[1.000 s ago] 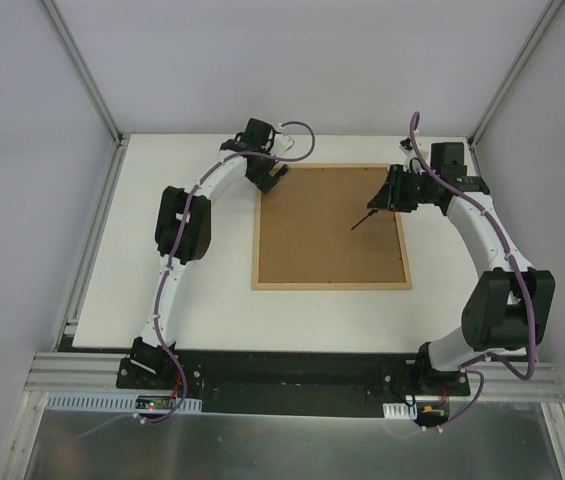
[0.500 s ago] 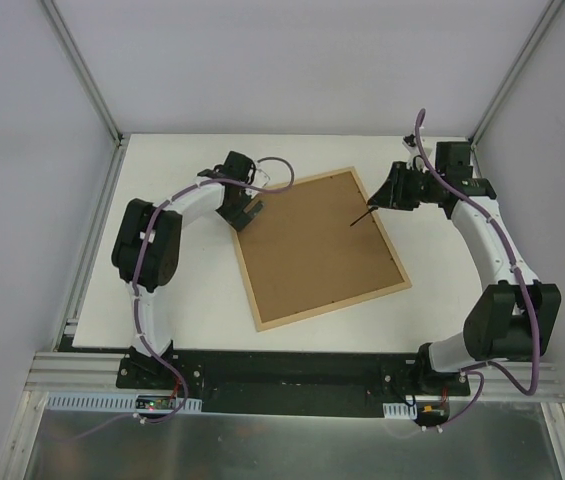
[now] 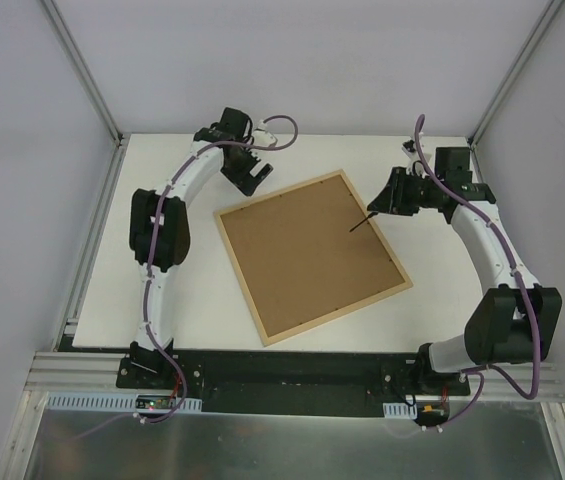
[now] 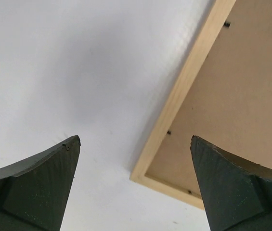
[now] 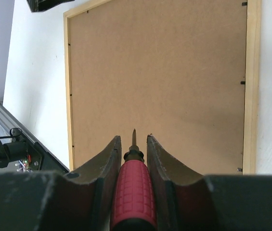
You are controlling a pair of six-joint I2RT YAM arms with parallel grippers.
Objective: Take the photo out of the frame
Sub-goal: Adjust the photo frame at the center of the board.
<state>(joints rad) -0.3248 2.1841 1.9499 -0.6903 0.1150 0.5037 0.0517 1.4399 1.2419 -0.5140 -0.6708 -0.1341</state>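
Observation:
The frame (image 3: 312, 258) lies back up on the white table, turned askew, its brown fibreboard back rimmed by thin light wood. The photo is hidden under that back. My left gripper (image 3: 252, 178) is open and empty, hovering just beyond the frame's far-left edge. In the left wrist view my left gripper (image 4: 136, 139) has wide-apart jaws over a frame corner (image 4: 140, 174). My right gripper (image 3: 387, 197) is shut on a red-handled screwdriver (image 5: 133, 192). Its tip (image 3: 354, 227) points over the frame's far-right part. The right wrist view shows the back board (image 5: 155, 72) beyond my right gripper (image 5: 133, 137).
Small black retaining tabs (image 5: 242, 83) sit along the inside of the wood rim. The white table (image 3: 162, 300) is bounded by grey walls and aluminium posts, with a black base rail (image 3: 292, 368) at the near edge.
The frame has swung counter-clockwise about its near-right corner, from square to askew. My left gripper moved left with it, then back to the far side. My right gripper stayed almost still.

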